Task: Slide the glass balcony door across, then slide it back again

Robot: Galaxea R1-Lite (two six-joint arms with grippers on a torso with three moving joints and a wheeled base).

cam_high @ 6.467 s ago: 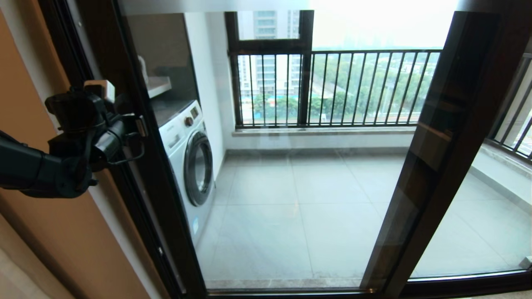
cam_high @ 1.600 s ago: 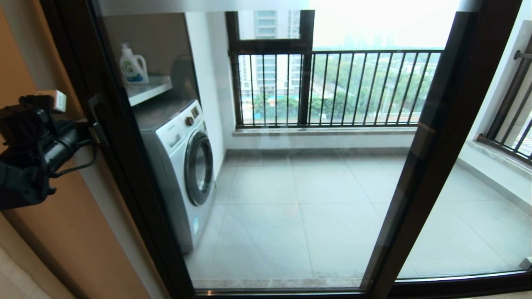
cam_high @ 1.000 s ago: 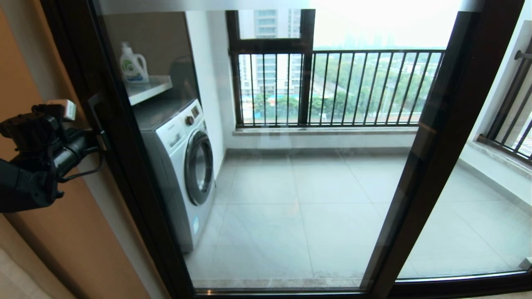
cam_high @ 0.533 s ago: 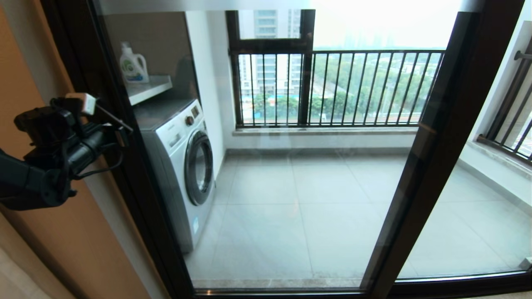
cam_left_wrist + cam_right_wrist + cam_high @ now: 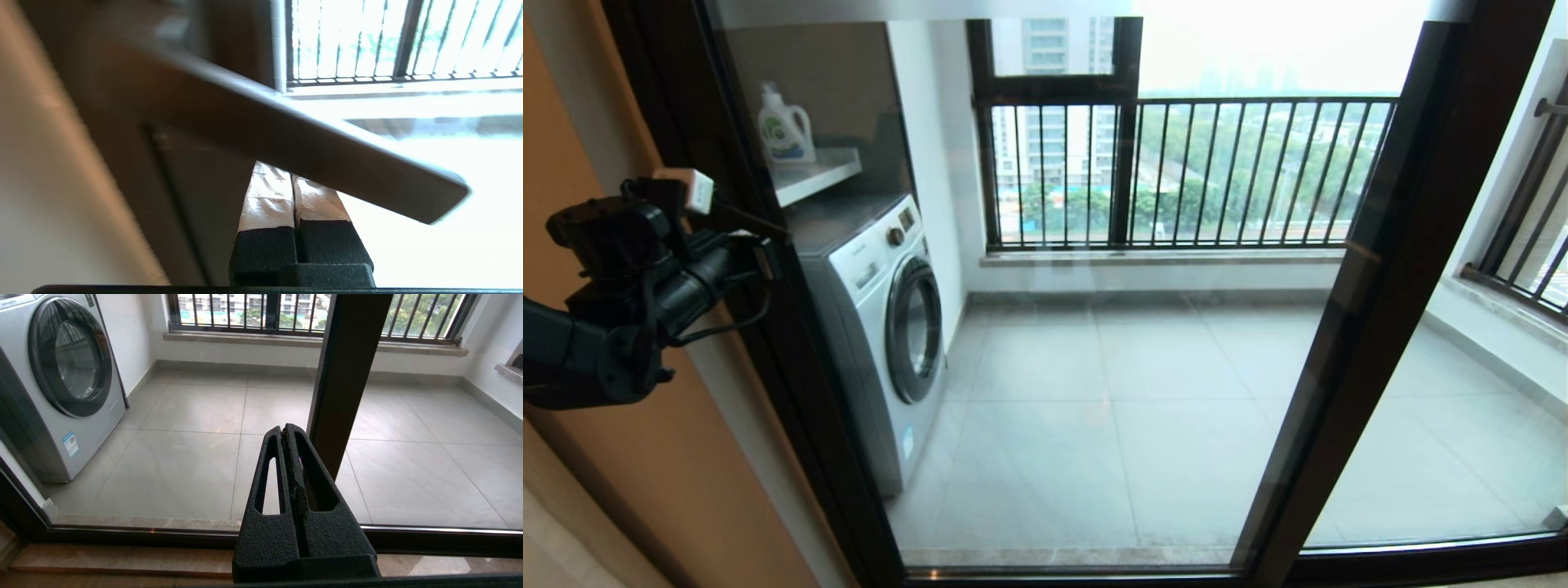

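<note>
The glass balcony door [image 5: 1094,343] fills the head view, and its dark left upright [image 5: 792,376] stands against the wall side. My left gripper [image 5: 766,257] is at that upright, at handle height. In the left wrist view its taped fingers [image 5: 267,200] are pressed together and shut, holding nothing. Their tips are tucked behind the dark bar handle [image 5: 318,159], which crosses in front of them. My right gripper [image 5: 286,430] is shut and empty, low in front of the glass beside the door's right upright [image 5: 347,367]; it is out of the head view.
Behind the glass stand a white washing machine [image 5: 882,327], a detergent bottle [image 5: 784,126] on a shelf and a barred window [image 5: 1217,171]. An orange-brown wall [image 5: 613,474] lies left of the door. A second dark-framed glass panel [image 5: 1462,425] is at the right.
The door slid left between the two oldest frames and has stayed still since. Over the last second my left gripper moved slightly up, and the handle swung up with it.
</note>
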